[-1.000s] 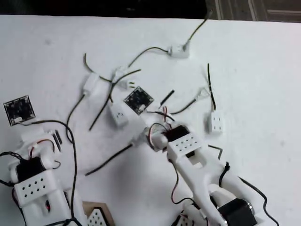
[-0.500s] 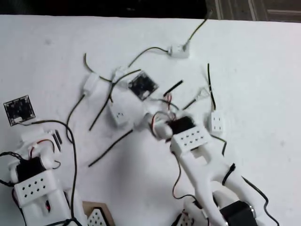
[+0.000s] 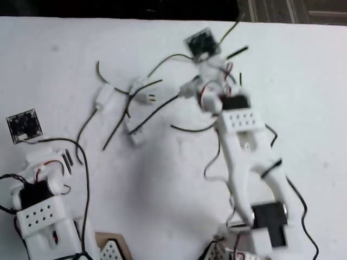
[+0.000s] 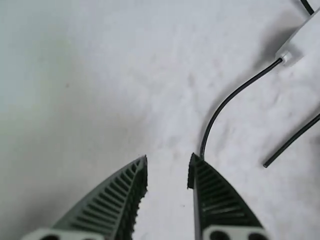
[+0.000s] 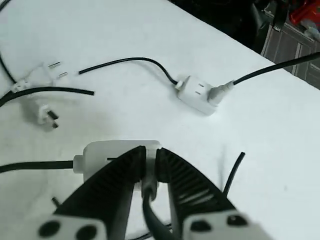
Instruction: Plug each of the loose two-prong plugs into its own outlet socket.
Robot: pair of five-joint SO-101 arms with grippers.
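Lot: sockets and plugs on a white tabletop (image 3: pixel 303 81), placed from the loose plugs (image 3: pixel 143 93).

1. Loose plugs: two white two-prong plugs lying together, prongs bare, touching no socket.
2. Right end effector (image 5: pixel 150 165): to the right of the loose plugs and near them. The fingers are almost closed on a white held plug (image 5: pixel 148 176) with a black cord, which is pressed against the held socket (image 5: pixel 112 152).
3. Filled socket (image 5: pixel 197 94): beyond the right end effector, well apart from the loose plugs, with a plug already seated.
4. Left socket (image 3: pixel 104 96): just left of the loose plugs.
5. Near socket (image 3: pixel 136 135): near the loose plugs, towards the arms.
6. Left end effector (image 4: pixel 168 162): well apart from the loose plugs, at the near left. The fingers are parted by a modest gap and grip nothing. A cord (image 4: pixel 225 105) from the left socket passes one fingertip.
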